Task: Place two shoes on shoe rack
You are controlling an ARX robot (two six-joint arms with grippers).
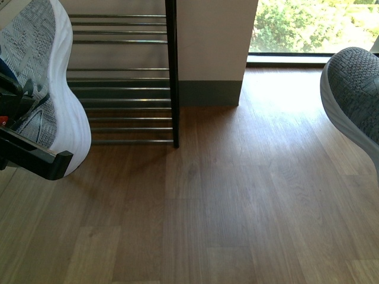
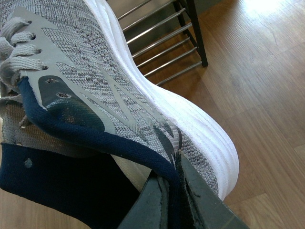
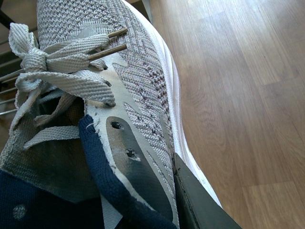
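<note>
Your left gripper (image 2: 174,193) is clamped on the navy collar of the left sneaker (image 1: 53,77), one finger inside the heel opening and one against the knit outside. That pinch on the rim lets the shoe hang free of the floor (image 1: 237,195), with its white sole turned toward the shoe rack (image 1: 118,89), so it can likely be slid onto the rods without regripping.

Your right gripper (image 3: 183,200) shows only one dark finger, pressed to the outer side of the right sneaker (image 1: 355,94) at the collar. The other finger is hidden, but since the shoe is carried in the air, I judge the gripper closed on that rim as well.

The left sneaker hangs just in front of the rack's lower tiers. The right sneaker is well apart from it in the front view, out beyond the rack's black post and below the window (image 1: 314,26).

The rack tiers in sight hold no shoes, so neither sneaker is placed yet. The left one looks ready to go in first.
</note>
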